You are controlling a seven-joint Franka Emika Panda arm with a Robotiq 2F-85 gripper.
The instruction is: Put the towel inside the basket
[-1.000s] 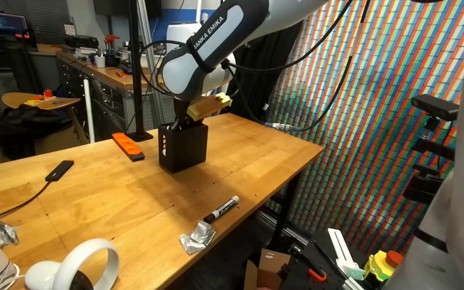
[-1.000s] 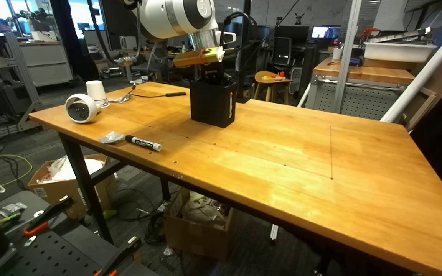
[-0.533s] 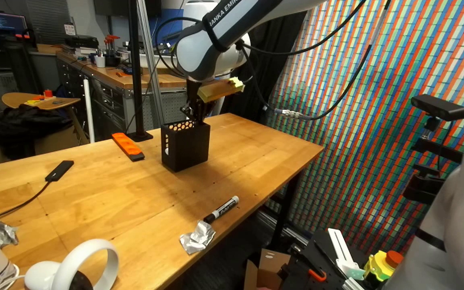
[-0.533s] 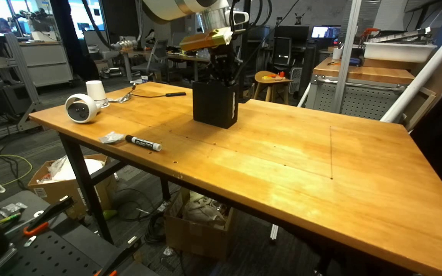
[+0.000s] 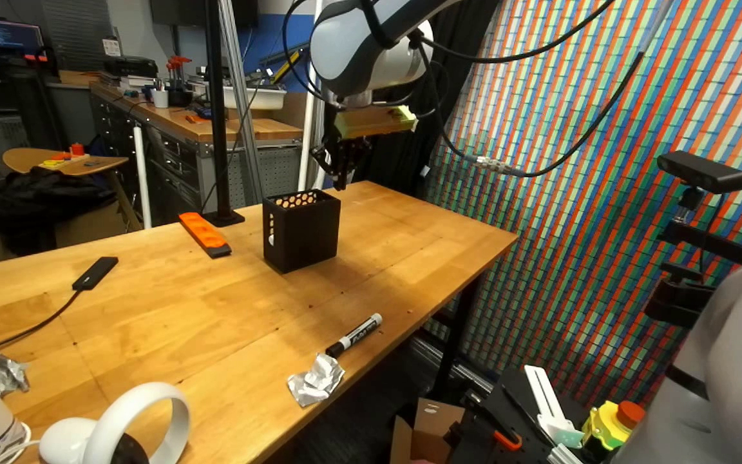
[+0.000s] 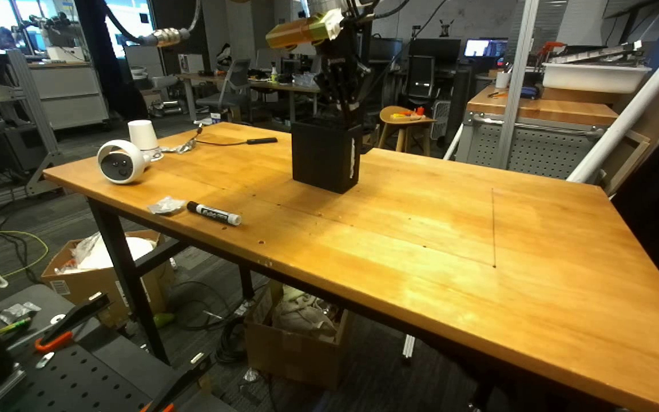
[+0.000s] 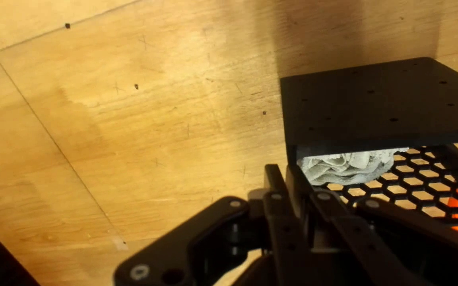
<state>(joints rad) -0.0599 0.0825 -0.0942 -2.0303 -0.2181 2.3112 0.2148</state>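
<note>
- Towel (image 7: 348,169): inside the basket (image 5: 303,232). On my wrist view it lies crumpled and pale, at the end of the basket nearest my fingertips, partly hidden by a solid wall.
- Basket: black, upright on the table (image 5: 171,309), mouth upward. I note a honeycomb pattern on its inner side. In an exterior view a white patch shows through the slots of an end wall; I cannot confirm it as the towel.
- Hand (image 7: 284,170): narrow. I find the two fingers drawn close together, side by side, and pointing down in both exterior views.
- Hand position: raised above the table, fingertips near one end of the basket's rim. I cannot tell whether they are over the mouth or just past it.
- Yellow block (image 5: 374,122): mounted just above the fingers, slightly tilted.
- Marker (image 5: 353,335): lying near the table's edge, dark end just beside a crumpled piece of foil (image 5: 316,380).
- Orange bar (image 5: 203,234): flat on the table, near the basket but apart from it.
- Black adapter (image 5: 95,274): on the table, well apart from the basket.
- White ring (image 6: 120,162): standing on the table near a white cup (image 6: 143,134).
</note>
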